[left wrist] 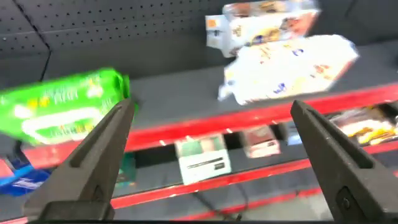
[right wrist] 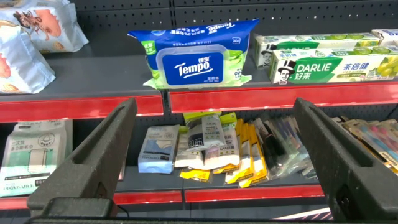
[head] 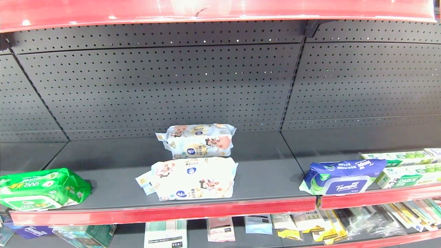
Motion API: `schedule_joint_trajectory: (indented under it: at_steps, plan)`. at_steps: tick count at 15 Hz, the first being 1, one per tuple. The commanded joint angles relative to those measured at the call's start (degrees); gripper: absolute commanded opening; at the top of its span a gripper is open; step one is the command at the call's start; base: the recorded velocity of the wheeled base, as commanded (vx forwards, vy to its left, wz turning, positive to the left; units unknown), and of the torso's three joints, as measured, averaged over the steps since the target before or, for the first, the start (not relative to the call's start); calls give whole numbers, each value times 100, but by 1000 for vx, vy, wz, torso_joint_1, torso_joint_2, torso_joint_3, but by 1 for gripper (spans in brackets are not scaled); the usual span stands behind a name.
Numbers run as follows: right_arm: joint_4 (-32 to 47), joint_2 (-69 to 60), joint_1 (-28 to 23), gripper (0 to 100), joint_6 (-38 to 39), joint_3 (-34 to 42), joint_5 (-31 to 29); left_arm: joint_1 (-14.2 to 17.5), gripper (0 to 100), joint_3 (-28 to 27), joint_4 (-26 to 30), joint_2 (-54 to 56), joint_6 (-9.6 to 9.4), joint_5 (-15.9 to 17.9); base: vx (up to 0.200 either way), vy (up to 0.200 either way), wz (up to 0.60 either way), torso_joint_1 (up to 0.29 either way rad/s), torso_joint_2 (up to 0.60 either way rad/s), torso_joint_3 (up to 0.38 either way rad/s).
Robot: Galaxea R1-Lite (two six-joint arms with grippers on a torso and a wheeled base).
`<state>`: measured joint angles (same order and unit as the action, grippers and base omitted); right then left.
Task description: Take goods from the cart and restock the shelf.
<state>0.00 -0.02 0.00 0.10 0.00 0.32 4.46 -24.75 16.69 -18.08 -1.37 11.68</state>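
Grey perforated back panel point(head: 172, 86) and a dark shelf point(head: 268, 172) edged by a red price rail point(head: 165, 212) make up the retail bay seen from the head view. Two cartoon-print soft packs lie near the middle of the shelf: the rear pack point(head: 198, 140) sits close to the back panel, and the front pack point(head: 193, 179) lies flat just before it, the two touching or nearly so. A green pack point(head: 41, 188) rests at the left end by the rail, well apart from the pair. A blue lidded pack point(head: 341, 177) leans at the front edge in the neighbouring bay to the right, just beside stacked toothpaste cartons point(head: 406, 168). Small hanging and boxed goods fill the lower shelf point(right wrist: 249, 194). The left claw point(left wrist: 212, 109) hangs before the rail between the green pack and the cartoon-print pair, its jaws spread wide with nothing between them. The right claw point(right wrist: 216, 102) faces the blue pack from in front, likewise released and empty. Judged from this, the work stands between placements, with several goods delivered and both arms free. The next move calls for fetching another item from the cart and setting it on the bare stretch of shelf beside the central packs, clear of the rail.
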Motion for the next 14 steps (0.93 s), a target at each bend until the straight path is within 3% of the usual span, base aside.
schedule_joint_trajectory:
  at_steps: [1, 3, 5, 7, 9, 10, 13, 14]
  plan:
    - [0, 2, 0, 100, -1, 0, 3, -95, 100, 822, 361, 1781, 462, -939, 0, 0, 0, 0, 0, 0]
    - [0, 2, 0, 100, -1, 0, 3, 108, 100, 989, 300, 1606, 514, -1651, 0, 0, 0, 0, 0, 0]
    - [0, 2, 0, 100, -1, 0, 3, 811, 100, 1315, 300, 1738, 611, -1739, 0, 0, 0, 0, 0, 0]
    - [0, 2, 0, 100, -1, 0, 3, 863, 100, 1517, 54, 1808, 1007, -1616, 0, 0, 0, 0, 0, 0]
    - [0, 2, 0, 100, -1, 0, 3, 538, 100, 1719, -403, 1808, 752, -966, 0, 0, 0, 0, 0, 0]
    - [9, 2, 0, 100, -10, 0, 3, 573, 100, 1763, -447, 1808, 435, -412, 0, 0, 0, 0, 0, 0]
    - [0, 2, 0, 100, -10, 0, 3, 573, 100, 1816, -500, 1808, -74, -377, 0, 0, 0, 0, 0, 0]
    - [9, 2, 0, 100, -10, 0, 3, 573, 100, 1816, -544, 1808, -57, -359, 0, 0, 0, 0, 0, 0]
